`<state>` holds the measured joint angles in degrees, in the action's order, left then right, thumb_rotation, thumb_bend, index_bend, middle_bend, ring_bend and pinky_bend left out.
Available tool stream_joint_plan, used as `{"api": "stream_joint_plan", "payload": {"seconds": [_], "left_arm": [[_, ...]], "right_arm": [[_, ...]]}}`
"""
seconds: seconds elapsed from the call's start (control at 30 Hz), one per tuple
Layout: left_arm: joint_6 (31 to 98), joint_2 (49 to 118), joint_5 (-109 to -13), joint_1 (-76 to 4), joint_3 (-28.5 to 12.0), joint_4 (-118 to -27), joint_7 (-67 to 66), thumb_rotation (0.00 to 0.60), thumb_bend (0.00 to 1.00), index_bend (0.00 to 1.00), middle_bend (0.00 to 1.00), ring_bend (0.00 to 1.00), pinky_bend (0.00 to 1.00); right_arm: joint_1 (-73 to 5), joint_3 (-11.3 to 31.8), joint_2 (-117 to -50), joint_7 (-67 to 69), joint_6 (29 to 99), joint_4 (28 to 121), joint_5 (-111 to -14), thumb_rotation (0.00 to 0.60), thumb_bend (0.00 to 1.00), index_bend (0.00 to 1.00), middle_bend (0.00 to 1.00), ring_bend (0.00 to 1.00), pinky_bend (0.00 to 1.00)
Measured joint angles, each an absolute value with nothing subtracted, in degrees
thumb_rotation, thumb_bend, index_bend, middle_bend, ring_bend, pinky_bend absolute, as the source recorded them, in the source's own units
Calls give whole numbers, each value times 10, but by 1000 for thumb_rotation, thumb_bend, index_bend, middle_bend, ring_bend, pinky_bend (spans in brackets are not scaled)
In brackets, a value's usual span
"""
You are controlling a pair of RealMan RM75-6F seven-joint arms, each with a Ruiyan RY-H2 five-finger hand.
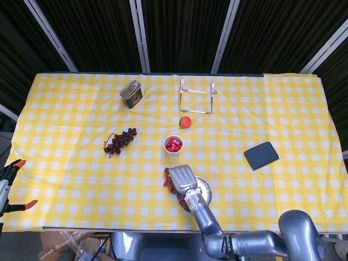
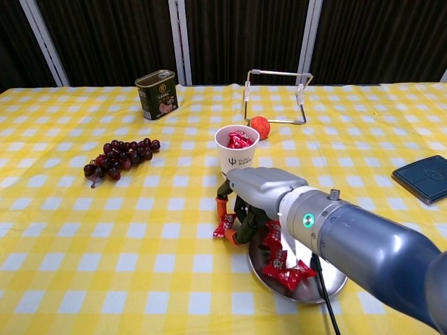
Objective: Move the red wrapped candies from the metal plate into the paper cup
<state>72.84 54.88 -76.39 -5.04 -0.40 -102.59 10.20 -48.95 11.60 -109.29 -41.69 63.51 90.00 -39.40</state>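
One red wrapped candy [image 2: 225, 225] lies on the table just off the left rim of the metal plate [image 2: 328, 286], and several more candies [image 2: 283, 269] are still heaped on the plate. The right hand [image 2: 241, 209] is bent down over the stray piece, orange fingertips [image 2: 221, 206] on either side of it, apparently closing to pinch it; whether it has a grip I cannot tell. The paper cup [image 2: 236, 151] stands just behind, already holding candies, close enough for a short carry. The left hand is open at the far left edge of the table.
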Motion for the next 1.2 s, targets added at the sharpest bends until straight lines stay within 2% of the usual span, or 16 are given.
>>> {"api": "stream_joint_plan", "payload": {"seconds": [0.47, 0.73, 0.93, 1.2], "left_arm": [[729, 549, -766, -50, -4, -1025, 104, 600, 52, 0, 0, 0, 0], [730, 549, -767, -50, -3, -1026, 103, 600, 52, 0, 0, 0, 0], [730, 550, -765, -50, -3, -1027, 101, 600, 52, 0, 0, 0, 0], [725, 550, -758, -52, -5, -1028, 97, 600, 52, 0, 0, 0, 0]], "right_arm": [[-481, 125, -1066, -401, 646, 946, -417, 600, 516, 516, 797, 916, 1000], [-476, 162, -1019, -372, 662, 979, -446, 600, 515, 516, 797, 917, 1000], [-479, 196, -997, -345, 661, 965, -461, 600, 516, 516, 797, 916, 1000], [-501, 218, -997, -337, 639, 912, -449, 600, 517, 516, 797, 916, 1000]]}}
